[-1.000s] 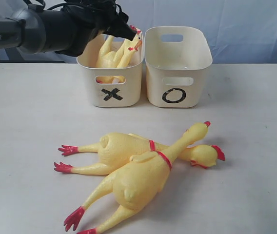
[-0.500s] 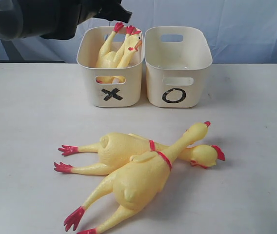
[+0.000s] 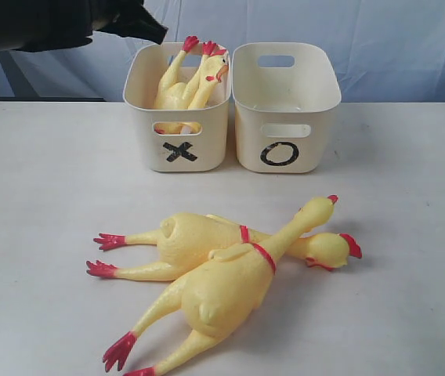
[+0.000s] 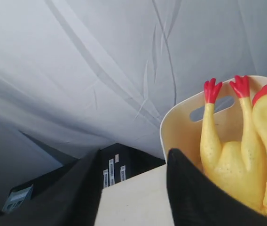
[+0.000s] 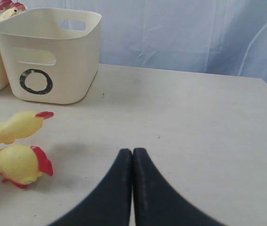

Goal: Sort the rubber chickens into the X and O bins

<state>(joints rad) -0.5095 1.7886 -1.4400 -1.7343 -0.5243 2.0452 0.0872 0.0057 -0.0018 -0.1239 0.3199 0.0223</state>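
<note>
In right wrist view alone: end effector (image 5: pixel 132 153) closed.

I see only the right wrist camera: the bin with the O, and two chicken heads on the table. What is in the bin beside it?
Observer: The X bin holds two small chickens, one feet up, one head up.
Operator: And inside the O bin?
Observer: No chicken shows inside the O bin.
Operator: Where is the left tool?
Observer: The left tool is open and holds nothing, high and left of the X bin in the exterior view.
</note>
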